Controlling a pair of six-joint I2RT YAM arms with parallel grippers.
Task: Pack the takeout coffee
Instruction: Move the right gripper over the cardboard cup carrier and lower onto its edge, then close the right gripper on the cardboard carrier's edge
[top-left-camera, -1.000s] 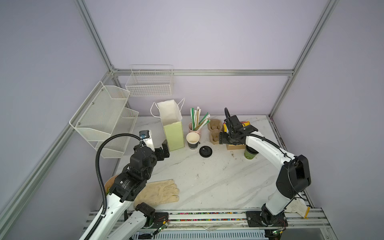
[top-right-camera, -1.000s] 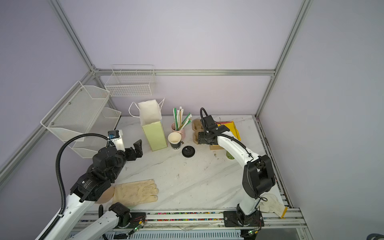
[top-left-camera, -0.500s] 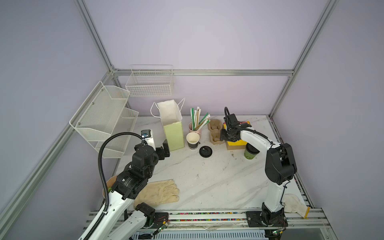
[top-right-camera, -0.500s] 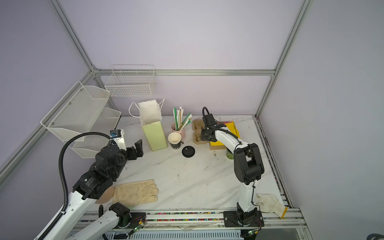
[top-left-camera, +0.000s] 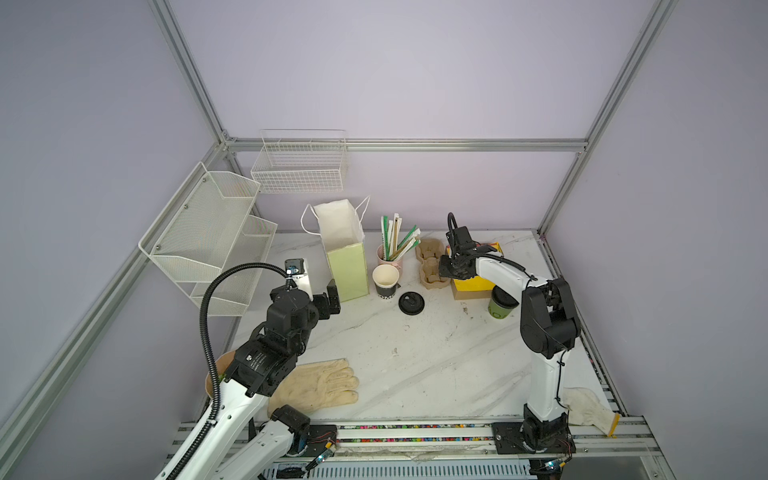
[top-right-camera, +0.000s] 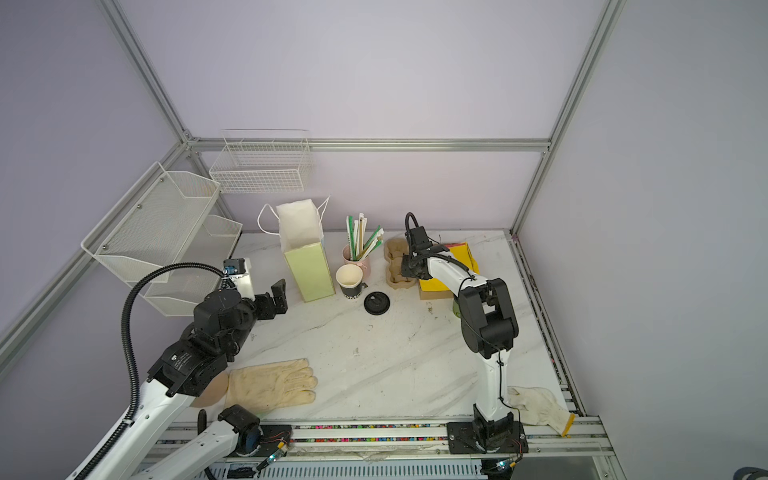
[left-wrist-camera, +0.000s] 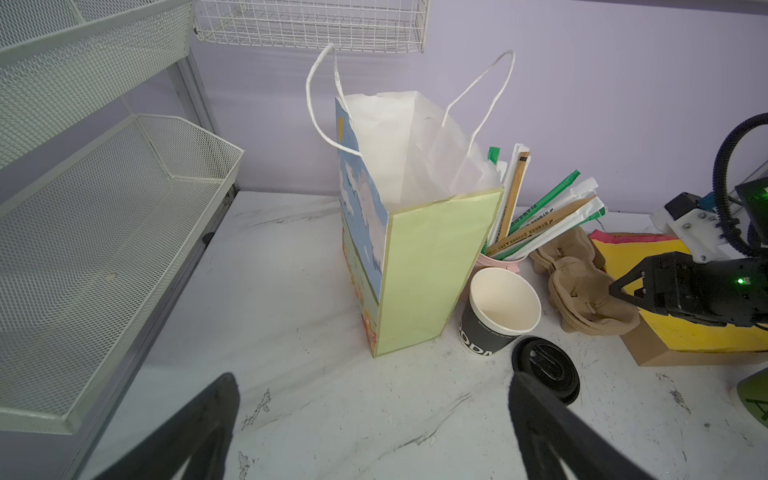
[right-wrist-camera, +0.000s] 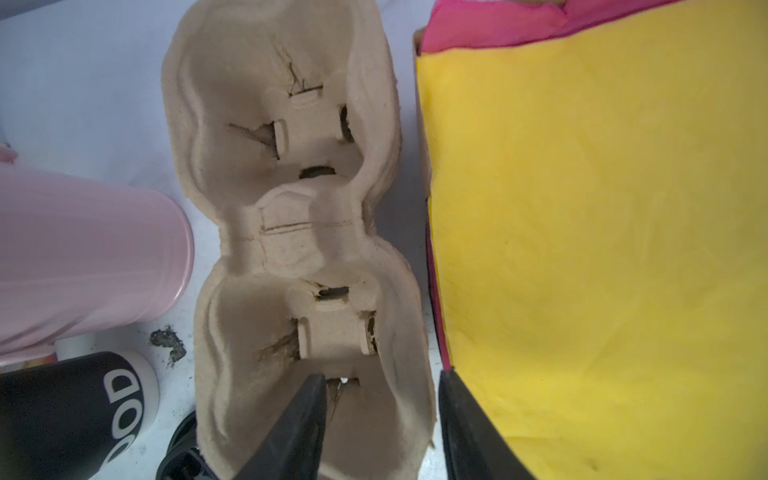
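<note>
The takeout coffee (top-left-camera: 500, 306), a green cup with a black lid, stands on the table beside my right arm's elbow. In a top view that arm hides most of the takeout coffee (top-right-camera: 456, 311). My right gripper (top-left-camera: 445, 272) (right-wrist-camera: 378, 386) is low over a brown pulp cup carrier (top-left-camera: 430, 259) (right-wrist-camera: 299, 232). One finger sits inside the nearer well and the other outside its wall, and the jaws are partly closed without pinching. My left gripper (top-left-camera: 328, 297) (left-wrist-camera: 374, 386) hovers open and empty in front of the open green paper bag (top-left-camera: 347, 270) (left-wrist-camera: 432, 274).
A black paper cup (top-left-camera: 385, 284) and a loose black lid (top-left-camera: 411, 302) sit by the bag. A pink cup of straws (top-left-camera: 390, 259) stands behind. Yellow napkins on a box (top-left-camera: 473, 284) adjoin the carrier. Wire racks (top-left-camera: 208, 241) line the left wall. Gloves (top-left-camera: 320, 382) lie near the front edge.
My right gripper has come down toward the cup carrier, its jaws narrowing and its elbow folding in. My left arm has barely moved.
</note>
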